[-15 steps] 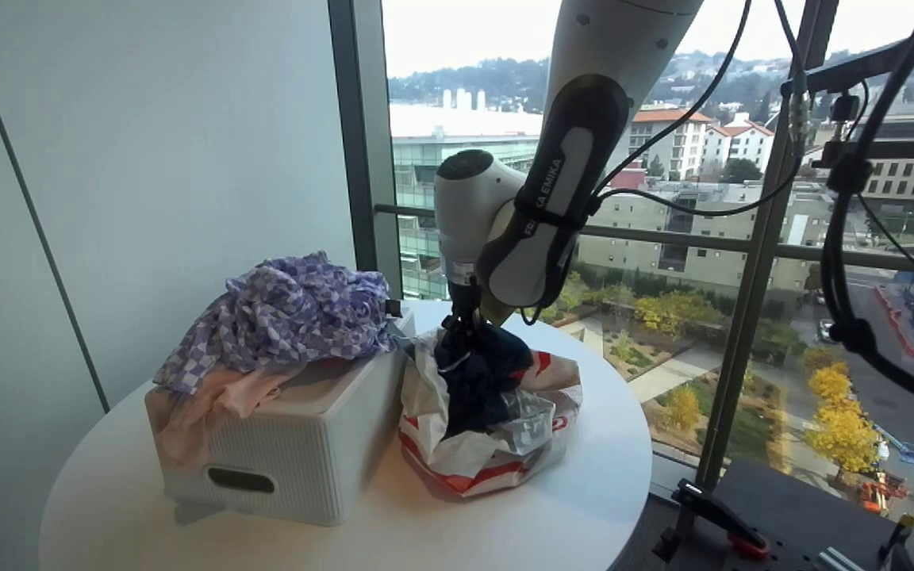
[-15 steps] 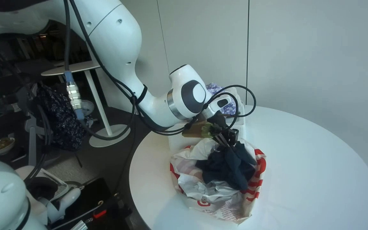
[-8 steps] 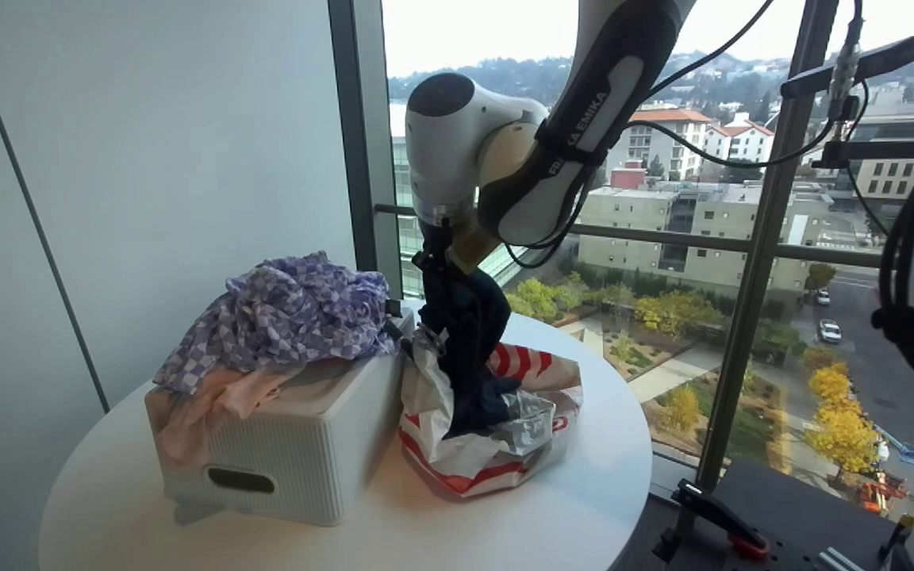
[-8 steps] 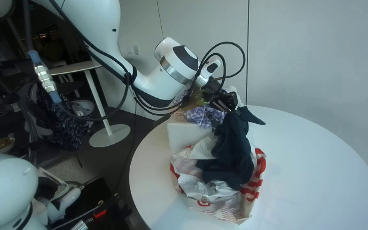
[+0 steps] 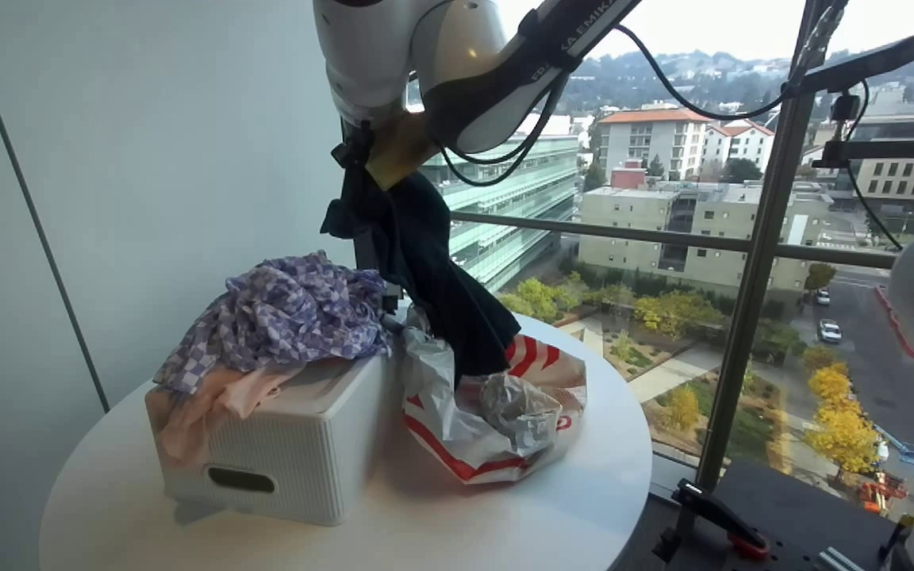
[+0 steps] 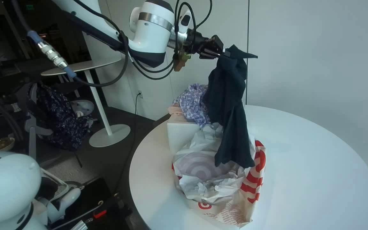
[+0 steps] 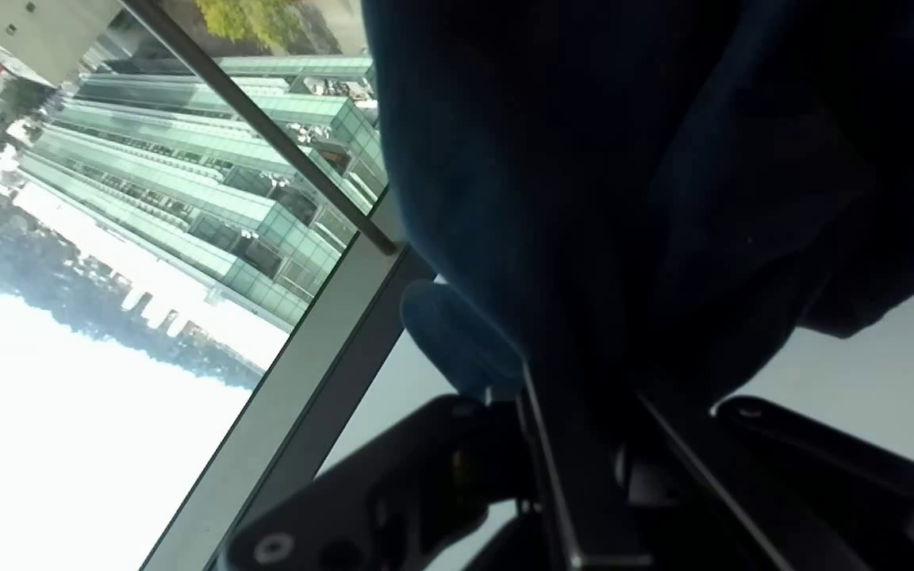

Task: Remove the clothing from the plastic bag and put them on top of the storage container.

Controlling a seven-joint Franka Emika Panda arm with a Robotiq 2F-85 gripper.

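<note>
A dark navy garment point(image 5: 457, 293) hangs from my gripper point(image 5: 358, 198), also in an exterior view point(image 6: 230, 105). The gripper point(image 6: 225, 53) is shut on its upper end; in the wrist view the cloth point(image 7: 624, 198) fills the space beyond the fingertips point(image 7: 584, 381). The garment's lower end hangs over the bag's opening; I cannot tell if it touches the bag. The white-and-red plastic bag point(image 5: 437, 432) is open and crumpled beside the white storage container point(image 5: 298, 444). A purple checkered cloth point(image 5: 290, 309) and a peach cloth point(image 5: 211, 404) lie on the container.
The bag and container stand on a round white table point(image 6: 315, 159). A window with a dark frame point(image 5: 758, 262) is behind the table in an exterior view. A plain wall point(image 5: 147, 159) stands beside the container. Cables point(image 6: 126, 60) loop along the arm.
My gripper has risen and moved towards the container, drawing the navy garment up until most of it hangs above the bag. The bag's near wall and crumpled inside have shifted slightly.
</note>
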